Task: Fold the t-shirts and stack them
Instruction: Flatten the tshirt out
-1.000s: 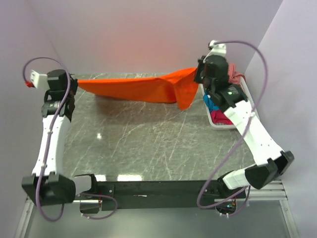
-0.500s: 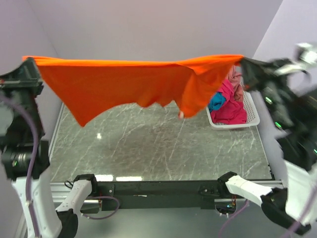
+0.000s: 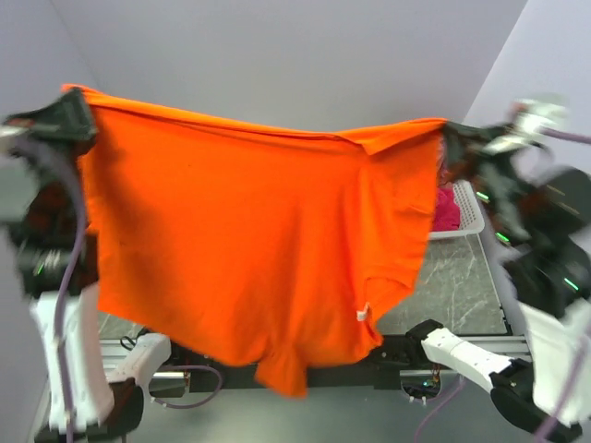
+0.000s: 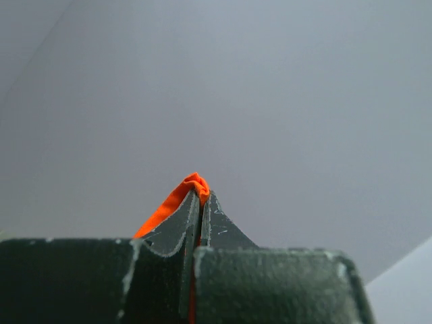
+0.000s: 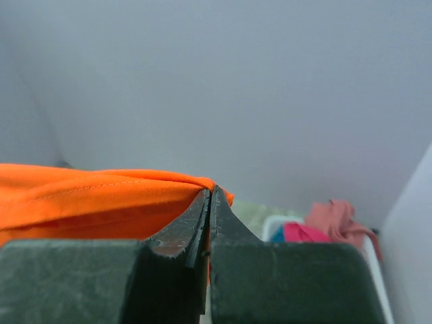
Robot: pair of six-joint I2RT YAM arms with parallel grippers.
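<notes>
Top external view: the orange t-shirt (image 3: 240,231) is held spread high above the table (image 3: 452,286). One upper corner is clamped in the left gripper (image 4: 200,200), the other in the right gripper (image 5: 210,194) (both jaws pressed together on cloth). The magenta t-shirt (image 5: 300,233) and pink t-shirt (image 5: 337,216) are bunched in the white basket (image 3: 466,217).

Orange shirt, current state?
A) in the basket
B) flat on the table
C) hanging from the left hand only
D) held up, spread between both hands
D: the orange shirt hangs spread in the air, one top corner pinched in the left hand and the other in the right hand.
</notes>
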